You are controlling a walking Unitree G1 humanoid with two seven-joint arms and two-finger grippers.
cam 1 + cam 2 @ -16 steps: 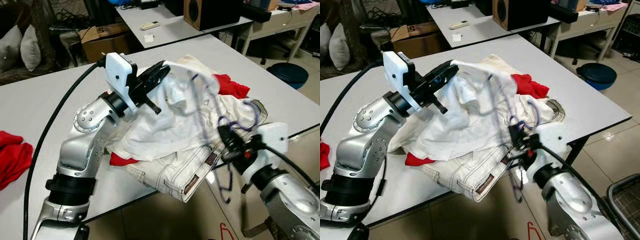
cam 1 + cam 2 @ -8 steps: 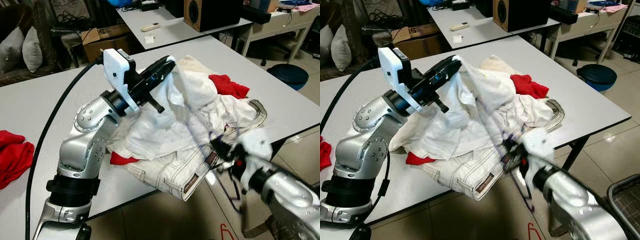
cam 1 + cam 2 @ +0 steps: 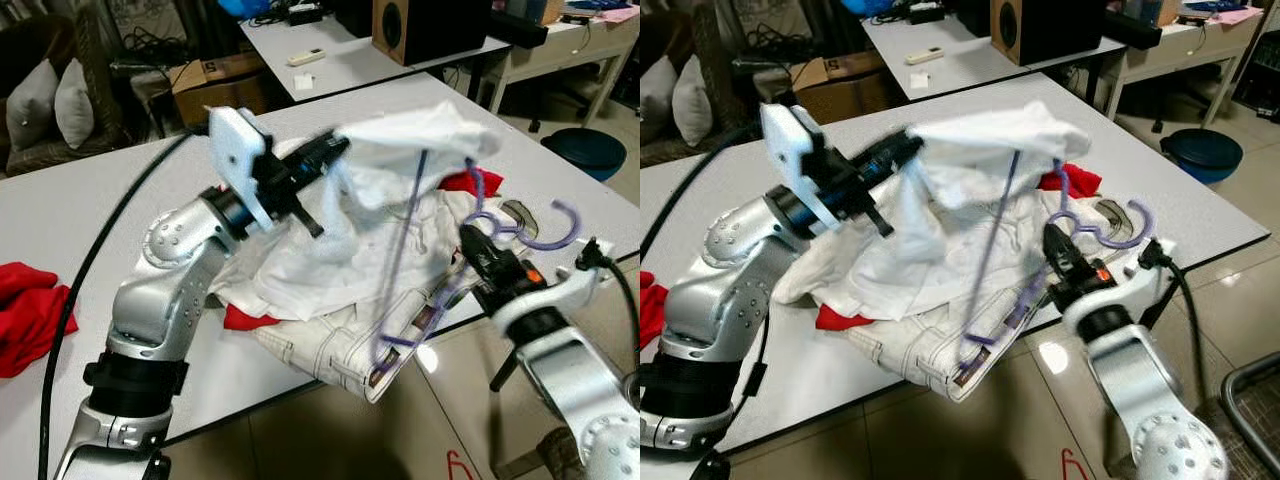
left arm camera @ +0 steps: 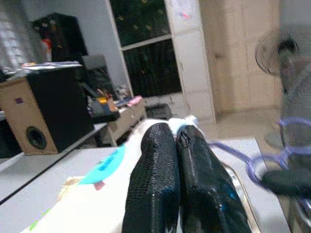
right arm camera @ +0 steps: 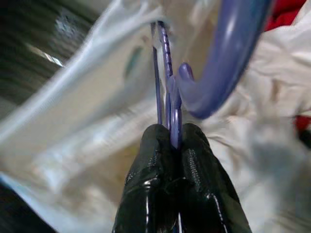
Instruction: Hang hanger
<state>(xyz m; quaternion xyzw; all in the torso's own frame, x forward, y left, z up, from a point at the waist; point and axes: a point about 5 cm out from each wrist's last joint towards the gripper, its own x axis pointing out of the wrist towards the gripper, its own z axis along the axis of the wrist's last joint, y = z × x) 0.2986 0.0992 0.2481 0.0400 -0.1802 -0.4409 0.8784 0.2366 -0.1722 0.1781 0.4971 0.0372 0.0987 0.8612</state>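
Turned since 1 second ago, the right gripper (image 3: 472, 243) at 4 o'clock pinches a thin purple hanger (image 3: 520, 228), hook curling rightward. At 10 o'clock, the left gripper (image 3: 325, 152) clamps a white shirt (image 3: 420, 130) lifted above the table (image 3: 70, 200).

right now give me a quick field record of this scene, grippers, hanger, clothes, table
left gripper: raised over the pile, shut on white garment
right gripper: at the table's near edge, shut on purple hanger
hanger state: hook up near the gripper, one arm reaching up under the lifted cloth
pile: white jeans and white clothes, red cloth behind
table: grey, another red cloth at its left
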